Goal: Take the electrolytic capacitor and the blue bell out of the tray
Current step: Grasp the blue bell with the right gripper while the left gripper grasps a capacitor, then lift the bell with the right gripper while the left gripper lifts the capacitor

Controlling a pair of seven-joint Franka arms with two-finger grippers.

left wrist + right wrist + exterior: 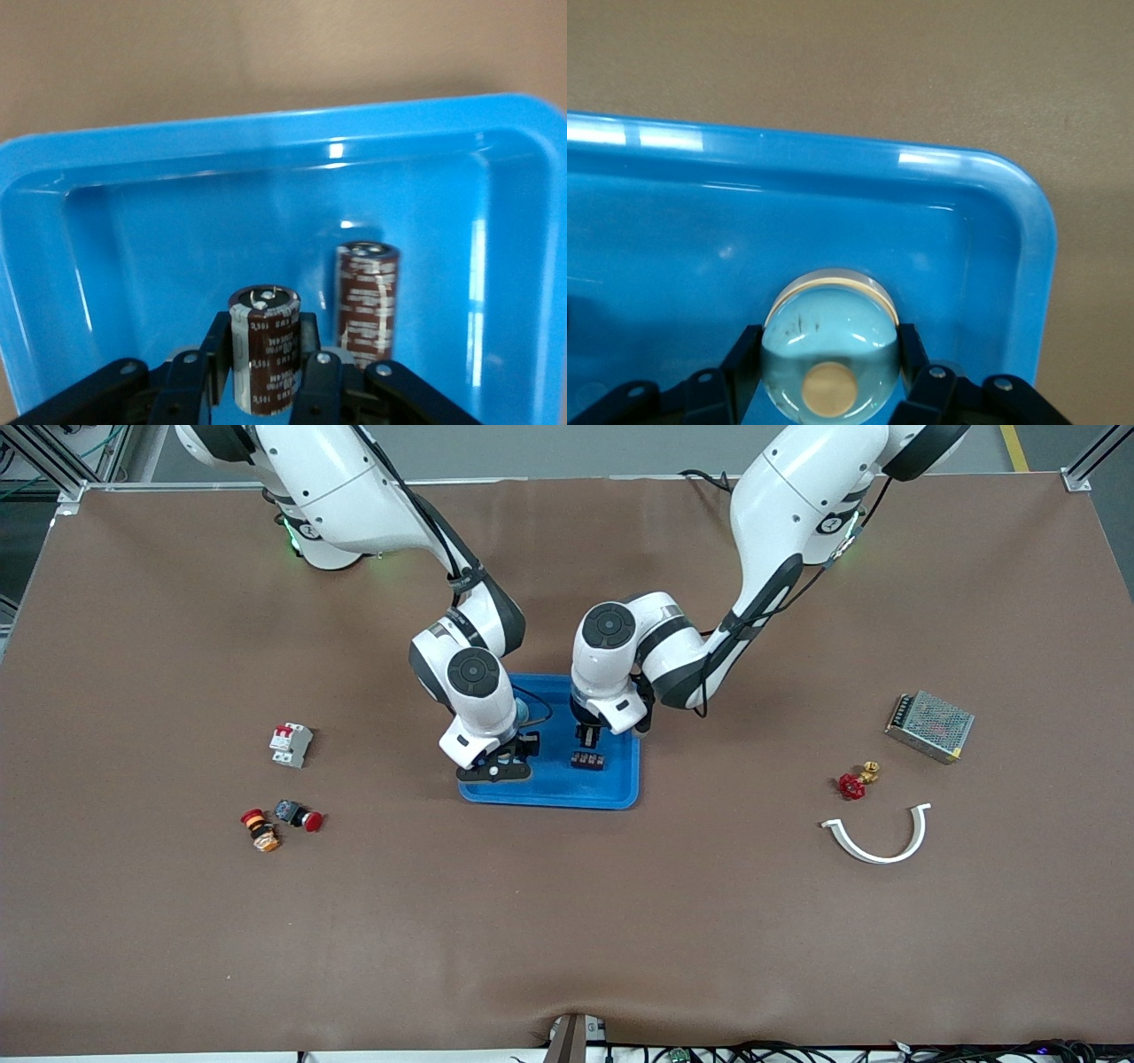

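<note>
left hand (588,736) clamped, right hand (503,764) closing

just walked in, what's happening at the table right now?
Both arms are down in the blue tray at mid-table. The left gripper has its jaws shut on a brown capacitor, with a second capacitor standing beside it in the tray. The right gripper is closing its jaws on the blue bell near a tray corner. Neither part looks lifted out yet.
</note>
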